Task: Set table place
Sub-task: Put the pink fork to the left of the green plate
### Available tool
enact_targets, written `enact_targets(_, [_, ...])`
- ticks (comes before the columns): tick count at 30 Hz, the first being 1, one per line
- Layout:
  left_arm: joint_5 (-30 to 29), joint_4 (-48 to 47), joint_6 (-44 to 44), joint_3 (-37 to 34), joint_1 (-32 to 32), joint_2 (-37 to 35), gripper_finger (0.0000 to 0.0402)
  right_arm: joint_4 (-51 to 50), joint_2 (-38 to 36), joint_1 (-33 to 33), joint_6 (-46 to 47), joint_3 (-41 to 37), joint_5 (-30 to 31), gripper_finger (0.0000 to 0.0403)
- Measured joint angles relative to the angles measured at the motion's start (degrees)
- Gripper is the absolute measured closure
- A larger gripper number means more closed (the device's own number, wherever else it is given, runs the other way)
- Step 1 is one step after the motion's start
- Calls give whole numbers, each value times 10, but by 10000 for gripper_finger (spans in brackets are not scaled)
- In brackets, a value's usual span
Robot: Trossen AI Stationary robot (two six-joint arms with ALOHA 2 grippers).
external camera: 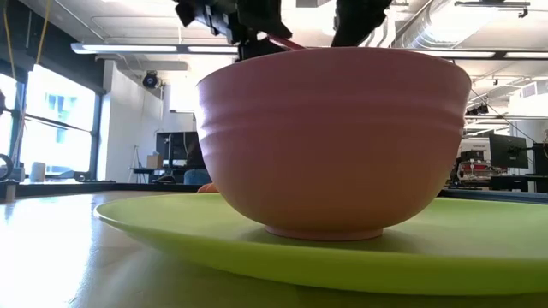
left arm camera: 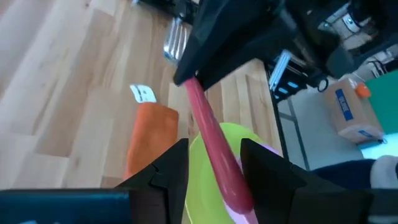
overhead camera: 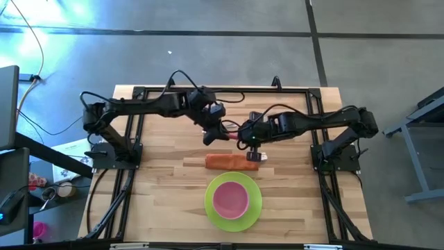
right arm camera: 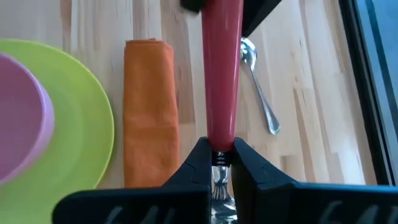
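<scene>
The fork's red handle (right arm camera: 222,68) hangs in the air between my two grippers, above the table (overhead camera: 159,187). My right gripper (right arm camera: 219,152) is shut on the fork; it also shows in the high view (overhead camera: 245,137). My left gripper (left arm camera: 214,165) is open, one finger on either side of the handle's free end; I cannot tell whether it touches. The silver spoon (right arm camera: 258,81) lies flat on the table beyond the fork. The pink bowl (overhead camera: 231,199) stands in the lime-green plate (overhead camera: 251,212) near the front edge. My right gripper pinches the fork between its two fingers at the metal neck (right arm camera: 219,159), where the red handle ends. The tines (right arm camera: 217,196) stick out on the other side of the fingers. The handle sticks out crosswise to the fingers, about level, lifted clear of the table.
A folded orange napkin (overhead camera: 232,161) lies flat between the grippers and the plate. The black metal frame (overhead camera: 132,146) runs along the table's sides and back. Bare wood shows left and right of the plate. Beyond the table's right side there are boxes (left arm camera: 351,112).
</scene>
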Motion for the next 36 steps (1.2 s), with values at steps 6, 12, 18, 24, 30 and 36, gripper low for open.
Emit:
enact_targets(6, [43,0,-6,0,-1,19,266,3,0,0,0,1,-1,401])
enact_targets(12, [38,55,-24,0,-1,20,266,0,0,0,15,1,-1,402])
enact_targets(18, [34,40,-11,26,0,17,266,-12,-1,2,18,1,1,403])
enact_targets(24, [23,10,-1,32,0,17,266,-14,0,6,18,0,1,403])
enact_targets(30, [18,-52,18,32,0,17,266,-41,0,7,18,0,0,401])
enact_targets(36, [8,-145,48,32,0,18,266,-102,0,12,-18,0,-19,401])
